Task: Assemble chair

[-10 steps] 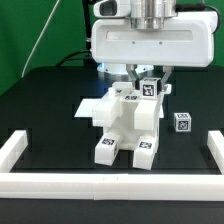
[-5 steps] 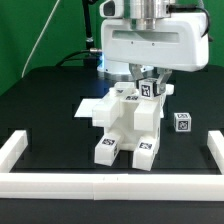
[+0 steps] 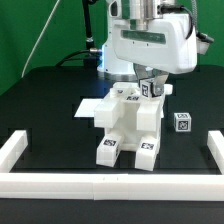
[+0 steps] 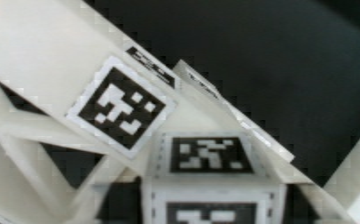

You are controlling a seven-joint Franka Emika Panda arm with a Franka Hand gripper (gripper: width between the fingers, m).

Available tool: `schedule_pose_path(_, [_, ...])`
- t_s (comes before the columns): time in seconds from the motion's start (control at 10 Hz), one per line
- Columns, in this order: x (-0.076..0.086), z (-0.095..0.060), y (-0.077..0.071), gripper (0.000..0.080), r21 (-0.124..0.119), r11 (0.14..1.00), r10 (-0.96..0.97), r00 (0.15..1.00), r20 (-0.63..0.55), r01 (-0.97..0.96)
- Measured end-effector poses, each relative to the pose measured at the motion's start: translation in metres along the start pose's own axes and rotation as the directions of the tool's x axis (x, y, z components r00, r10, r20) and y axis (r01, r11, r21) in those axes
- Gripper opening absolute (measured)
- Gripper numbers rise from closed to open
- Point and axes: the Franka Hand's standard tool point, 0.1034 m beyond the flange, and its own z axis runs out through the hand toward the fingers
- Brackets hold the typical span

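Note:
The chair (image 3: 130, 125), a blocky white build with tagged feet, stands mid-table in the exterior view. At its upper back sits a tagged white piece (image 3: 150, 89). My gripper (image 3: 149, 78) hangs right over that piece, its fingers down on either side of it. Whether they press on it does not show. In the wrist view, tagged white faces (image 4: 124, 103) (image 4: 207, 153) of the chair fill the picture at close range. A loose tagged white block (image 3: 183, 122) lies on the exterior view's right.
White border rails run along the front (image 3: 110, 186), the left (image 3: 12, 150) and the right (image 3: 213, 150) of the black table. The marker board (image 3: 88, 109) lies flat behind the chair on the exterior view's left.
The hand above the chair has turned. The chair and the loose block have stayed where they were.

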Motion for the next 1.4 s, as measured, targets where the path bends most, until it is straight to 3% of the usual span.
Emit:
schedule_pose_path(0.1, [0.000,0.000,0.000,0.0507,0.000,1.000,0.000,1.000,0.000,0.000])
schedule_pose_path(0.2, [0.000,0.000,0.000,0.0618,-0.005,0.995,-0.103,0.995,-0.004,0.103])
schedule_pose_path(0.4, [-0.003,-0.002,-0.005,0.0640,-0.002,0.918,-0.397,0.918,-0.005,0.397])
schedule_pose_path(0.5, [-0.006,-0.001,-0.006,0.0648,-0.002,0.816,-0.578,0.816,-0.001,0.578])
schedule_pose_path(0.9, [-0.010,-0.001,-0.004,0.0649,-0.013,0.618,-0.786,0.618,-0.014,0.786])
schedule_pose_path(1.0, [-0.009,-0.002,-0.004,0.0649,-0.031,0.464,-0.885,0.465,0.010,0.885])
schedule_pose_path(1.1, [-0.005,-0.003,-0.006,0.0649,-0.033,0.355,-0.935,0.355,0.010,0.934])
schedule_pose_path(1.3, [-0.005,-0.003,-0.005,0.0649,-0.035,0.398,-0.917,0.398,0.009,0.917])
schedule_pose_path(1.4, [-0.005,-0.003,-0.005,0.0520,-0.036,0.396,-0.918,0.397,0.009,0.917])
